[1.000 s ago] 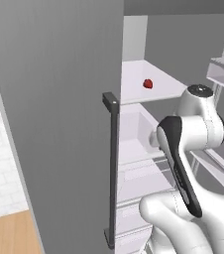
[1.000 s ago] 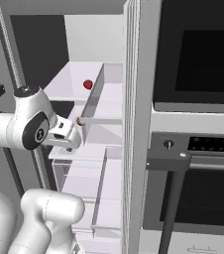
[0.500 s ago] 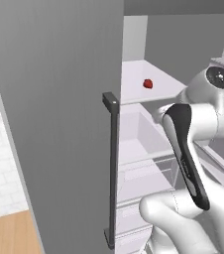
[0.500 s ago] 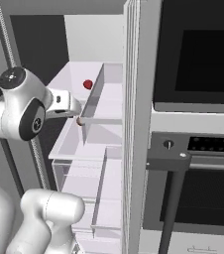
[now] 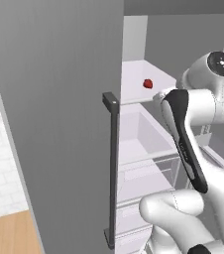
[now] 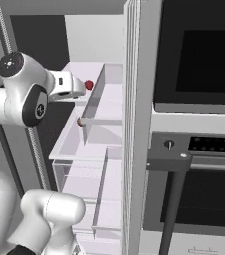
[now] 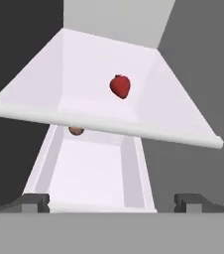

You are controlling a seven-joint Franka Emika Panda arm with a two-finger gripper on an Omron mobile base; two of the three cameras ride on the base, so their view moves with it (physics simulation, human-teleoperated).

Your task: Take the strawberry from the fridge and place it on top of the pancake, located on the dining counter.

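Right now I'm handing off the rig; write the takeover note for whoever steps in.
Gripper: open, empty, aimed into the fridge, short of the berry.
Strawberry: lies on the white shelf, untouched; a small brown item sits below that shelf.
Done: fridge door open, arm lined up.
Left: reach in, grasp the strawberry, carry it to the pancake on the dining counter.

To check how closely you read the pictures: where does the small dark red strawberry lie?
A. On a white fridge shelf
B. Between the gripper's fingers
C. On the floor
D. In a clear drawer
A: the small dark red strawberry rests on the white fridge shelf, beyond the open gripper.
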